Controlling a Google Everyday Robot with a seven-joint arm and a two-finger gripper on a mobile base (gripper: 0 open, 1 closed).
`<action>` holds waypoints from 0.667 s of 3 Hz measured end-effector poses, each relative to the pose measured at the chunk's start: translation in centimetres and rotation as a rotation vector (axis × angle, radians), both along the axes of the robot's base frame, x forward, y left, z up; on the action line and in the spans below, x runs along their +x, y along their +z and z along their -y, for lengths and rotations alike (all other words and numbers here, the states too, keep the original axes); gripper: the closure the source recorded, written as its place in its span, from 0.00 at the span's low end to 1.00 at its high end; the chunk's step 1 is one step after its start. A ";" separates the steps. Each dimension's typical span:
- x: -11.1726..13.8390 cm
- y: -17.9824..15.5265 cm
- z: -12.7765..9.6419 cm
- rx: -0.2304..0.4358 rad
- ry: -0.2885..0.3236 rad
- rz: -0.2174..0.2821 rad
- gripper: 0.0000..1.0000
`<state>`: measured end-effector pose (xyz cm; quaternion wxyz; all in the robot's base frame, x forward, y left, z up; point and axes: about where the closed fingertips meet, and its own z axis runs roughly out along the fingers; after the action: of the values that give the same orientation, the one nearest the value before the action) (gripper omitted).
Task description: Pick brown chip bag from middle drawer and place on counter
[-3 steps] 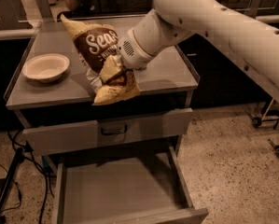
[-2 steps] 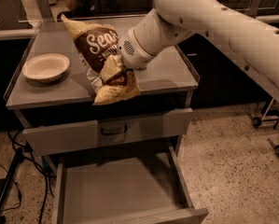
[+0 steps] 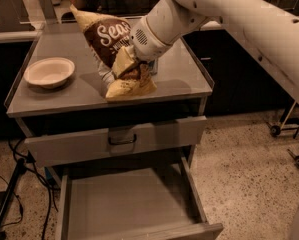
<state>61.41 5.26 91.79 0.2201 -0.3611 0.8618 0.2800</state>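
One crinkly brown chip bag (image 3: 106, 36) leans tilted on the brushed steel counter (image 3: 181, 79), its pale yellow end touching the surface. My end effector (image 3: 129, 68) is clamped on its crumpled middle.

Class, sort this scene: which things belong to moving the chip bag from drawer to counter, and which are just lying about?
Job: crinkly brown chip bag with pale yellow ends, at the white arm's gripper; open grey steel middle drawer; brushed grey steel counter.
Lying about: shallow cream bowl on the counter; grey upper drawer front with dark bar handle.
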 end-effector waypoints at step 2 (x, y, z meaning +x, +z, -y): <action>-0.1 -0.5 -0.9 -0.010 0.033 -0.033 1.00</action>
<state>61.35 6.19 91.30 0.1994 -0.3718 0.8606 0.2851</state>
